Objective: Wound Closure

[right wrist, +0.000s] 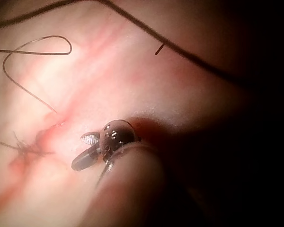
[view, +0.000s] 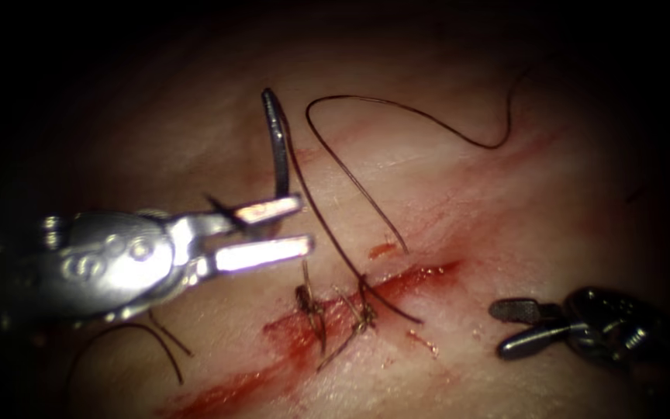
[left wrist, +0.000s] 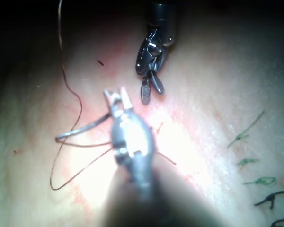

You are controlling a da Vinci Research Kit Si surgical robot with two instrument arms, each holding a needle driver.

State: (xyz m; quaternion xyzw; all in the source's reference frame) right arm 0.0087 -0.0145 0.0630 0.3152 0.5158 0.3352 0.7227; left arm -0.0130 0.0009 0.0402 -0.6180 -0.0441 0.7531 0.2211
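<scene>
The needle (view: 276,140) stands clear of the tissue (view: 505,233), left of the cut (view: 397,287). I see the left tool (view: 273,229) with its jaws spread and the needle's lower end resting against the upper one; whether it is truly gripped, I cannot tell. The thread (view: 397,109) runs from the needle down to the stitches (view: 335,310) in the cut, with a loose loop above it. My right tool (view: 517,326) sits right of the cut, jaws parted and holding nothing. Red fluid (view: 296,341) lines the cut.
</scene>
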